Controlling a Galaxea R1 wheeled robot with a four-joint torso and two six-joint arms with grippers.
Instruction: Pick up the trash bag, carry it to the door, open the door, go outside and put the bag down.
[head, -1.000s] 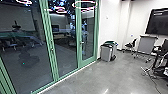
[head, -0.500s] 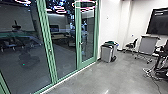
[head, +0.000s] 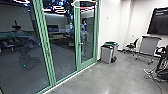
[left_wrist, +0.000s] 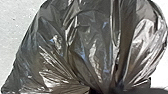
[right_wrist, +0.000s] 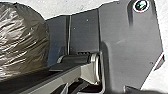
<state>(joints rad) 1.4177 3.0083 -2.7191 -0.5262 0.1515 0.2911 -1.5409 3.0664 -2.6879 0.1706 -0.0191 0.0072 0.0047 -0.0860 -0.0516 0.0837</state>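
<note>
Nearest to us, with our left end effector (left_wrist: 107, 90), we are gripping the trash bag (left_wrist: 87, 47) where its dark, shiny plastic is drawing together into tight folds, and above that gathering the bag is bulging out wide over the pale floor (left_wrist: 11, 27). From the right wrist we are seeing the rounded, crinkled side of the same bag beside our own dark base plate; whether the two are touching, we cannot tell. Nor can we tell whether our right end effector is open or closed. Looking ahead, we are facing tall glass panels (head: 61, 47) in green frames, which are running along the left edge of the grey floor and reflecting pink rings of light and a dim robot shape. Near the floor's right edge, a loose cable (head: 156, 83) is trailing beside a dark chair (head: 162, 53). Farther along the green frames, the glass door (head: 87, 37) is standing closed, with its metal handle (head: 80, 44) showing on the side toward us. Just beyond that door, a grey bin (head: 106, 55) with a dark lid is standing near the white wall (head: 111, 22). Toward the floor's far right corner, a small black chair (head: 132, 45) is standing beside a grey wheeled stand (head: 149, 47), and a large black screen (head: 158, 22) is hanging on the wall above them, to their right.
</note>
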